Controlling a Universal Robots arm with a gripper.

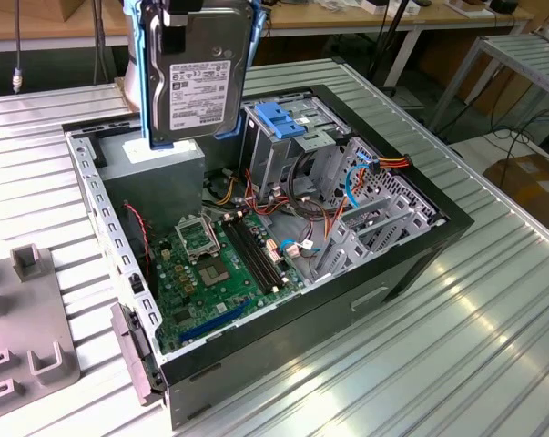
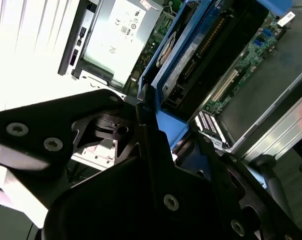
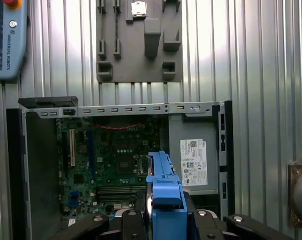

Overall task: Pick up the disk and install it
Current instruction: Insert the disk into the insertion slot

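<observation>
Fingers of the black gripper are clamped on the flat grey-metal disk with white label and blue plastic side rails. It is held upright in the air above the open black computer case, over the grey power supply box.
</observation>
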